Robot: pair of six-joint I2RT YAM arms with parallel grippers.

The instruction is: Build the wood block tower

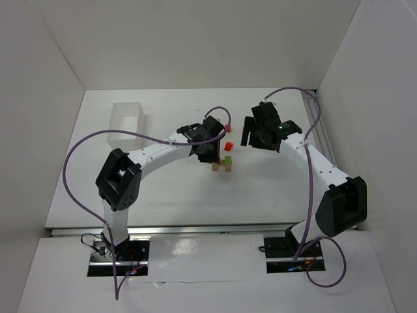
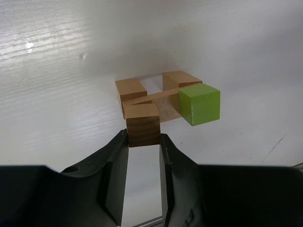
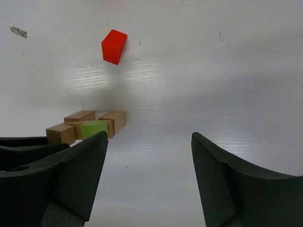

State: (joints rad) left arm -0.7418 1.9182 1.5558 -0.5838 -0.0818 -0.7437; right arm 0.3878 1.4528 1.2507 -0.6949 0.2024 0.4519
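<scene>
Table (image 1: 163, 195) of white board, closed in by white walls, is carrying the whole scene, with two black-and-white arms reaching in from its near edge. The left arm (image 1: 156, 153) is bending toward the middle, and the right arm (image 1: 319, 166) is curving in from the other side. A white box (image 1: 129, 120), open at the top, is sitting well apart at the far left.

The right gripper (image 3: 149, 139) is hanging above the table with its jaws standing wide and nothing between them. The left gripper (image 2: 142, 142) is reaching down to the table's middle, its two fingers pressing the sides of one tan block (image 2: 143, 124).

The wood block tower (image 1: 221, 164) is lying near the centre of the table, between the two grippers, as a low cluster. In the left wrist view two more tan blocks (image 2: 130, 90) are sitting just behind the gripped one. A thin tan stick (image 2: 151, 97) is running slantwise from the left of these toward a green block (image 2: 199, 104) at the right. Whether the green block is resting on the stick or only beside it cannot be told.

Three red blocks are lying apart from the cluster on its far side, one (image 1: 229, 145) near the green block, the others (image 1: 228, 128) farther back
</scene>
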